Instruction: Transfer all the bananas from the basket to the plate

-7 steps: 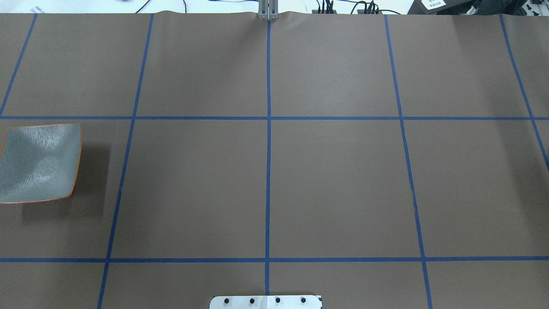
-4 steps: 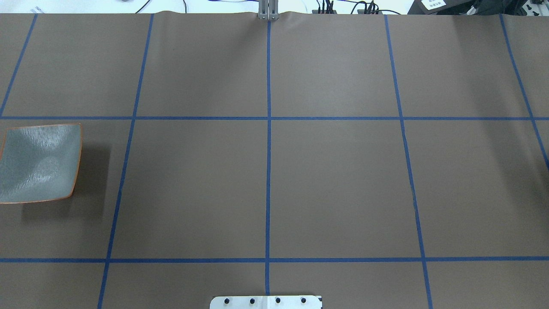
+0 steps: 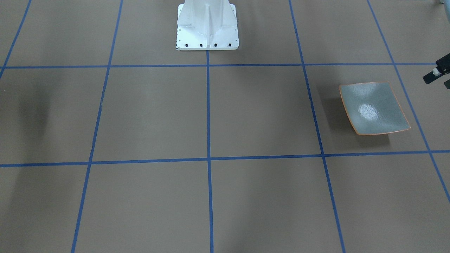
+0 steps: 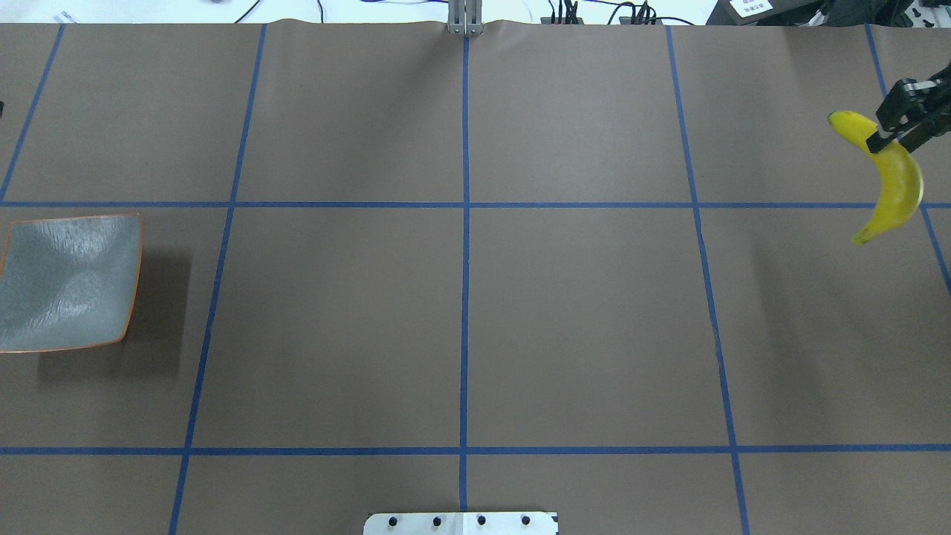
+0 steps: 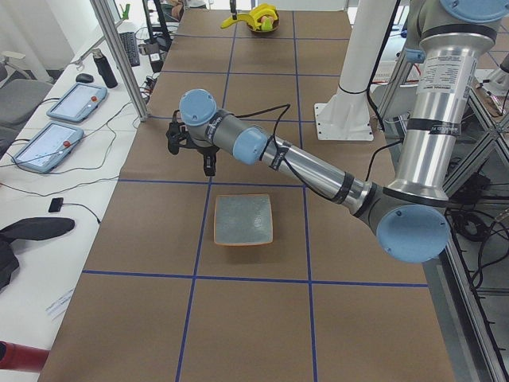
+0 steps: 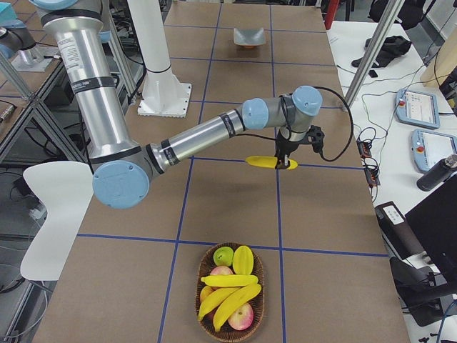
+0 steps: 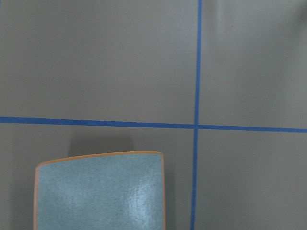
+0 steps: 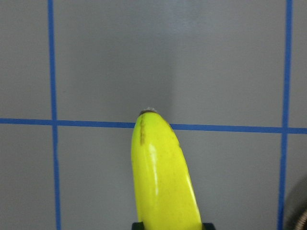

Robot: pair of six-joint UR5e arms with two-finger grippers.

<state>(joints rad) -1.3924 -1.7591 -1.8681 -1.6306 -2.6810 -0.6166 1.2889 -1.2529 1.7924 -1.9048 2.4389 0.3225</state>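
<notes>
Clamped in the right hand [image 4: 884,137], clear of the counter [image 4: 579,319], is one banana [image 4: 895,182]. The hand is closed on it near one end, and most of its length sticks out past the fingers, roughly level. It is bright yellow, glossy and gently curved, with a small dark tip and a faint brown streak just behind that tip in the wrist view.

Well behind that hand, at the counter's end, sits the basket [image 6: 261,293]. Three more bananas [image 6: 228,281] lie in it among apples [image 6: 223,255].

Far across from the right hand, near the left hand [image 5: 208,163] and lower than it, the plate [image 4: 67,282] rests flat. It is squarish and grey-green, with a thin orange rim and a bare glaze.

The left hand is open.

Beyond the right hand, off the counter's far edge, a white label [image 4: 750,6] carries print too small to read.
</notes>
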